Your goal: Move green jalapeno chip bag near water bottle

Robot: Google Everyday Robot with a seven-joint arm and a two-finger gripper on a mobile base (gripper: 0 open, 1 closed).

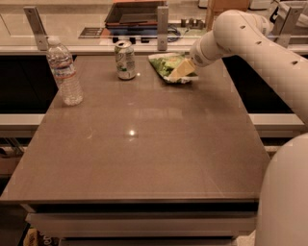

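Filling the near part of the view, the brown table (144, 163) runs away from the camera, with a small bright glint of light on its surface left of centre. At the near right corner the robot's white body (285, 192) rises beside the table edge. Further back on the left, the water bottle (64, 72) stands upright close to the left edge, white cap on top and pale label band around its upper half. Farther still and to the right of it, a green-and-silver soda can (125, 59) stands upright near the far edge, well apart from the bottle. Just right of the can, the green jalapeno chip bag (162, 64) lies flat near the far edge of the table, far from the bottle with the can between them. The gripper (182, 70), pale yellow at its tip, sits down on the right part of the bag and touches it; whether it is spread or closed on the bag cannot be told. The white arm (245, 36) reaches in from the right and bends down to it. Beyond the table lies a pale counter (72, 26) with a dark tray (132, 12) and upright metal brackets (162, 21).
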